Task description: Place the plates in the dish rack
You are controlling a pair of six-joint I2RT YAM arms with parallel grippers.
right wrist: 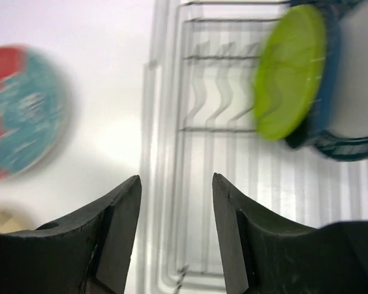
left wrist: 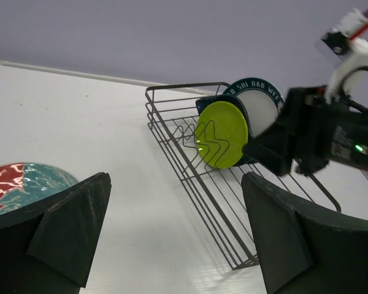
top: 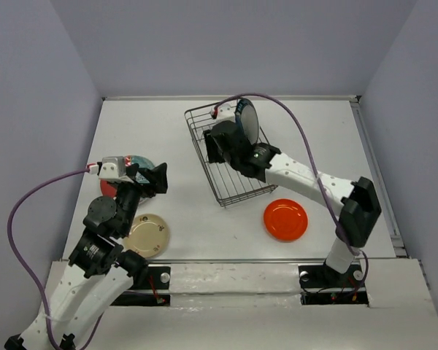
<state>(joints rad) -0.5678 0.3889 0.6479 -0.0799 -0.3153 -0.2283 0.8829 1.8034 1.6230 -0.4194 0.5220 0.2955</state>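
The dish rack (top: 233, 186) is seen standing at a slant on the far middle of the bench (top: 153, 124). Three plates are held on edge among its prongs (left wrist: 185, 131) at the far end. The lime green plate (left wrist: 221, 135) is set nearest the open part of the rack. The dark blue leaf-shaped plate (right wrist: 329, 92) is tucked close behind it, and the white plate with a teal rim (top: 247, 120) is placed farthest back. Whether these three touch one another cannot be told.

The right tool (right wrist: 176, 196) is held over the middle of the rack, just near of the standing plates. Its jaws are parted by a moderate gap and nothing is gripped between them; only the rack is seen through the gap. The left tool (left wrist: 176, 202) is held high over the left side of the bench, pointed toward the rack. Its jaws are spread wide and nothing is held.

Three plates are seen lying flat on the bench. The red-and-teal patterned plate (left wrist: 21, 184) is found at the left, partly covered by the left arm (top: 106, 219) in the top view. The cream plate (top: 147, 235) is laid just near of it, close to the near edge. The orange plate (top: 285, 219) is laid to the right, near the rack's near corner but apart from it, beside the right arm (top: 306, 175).
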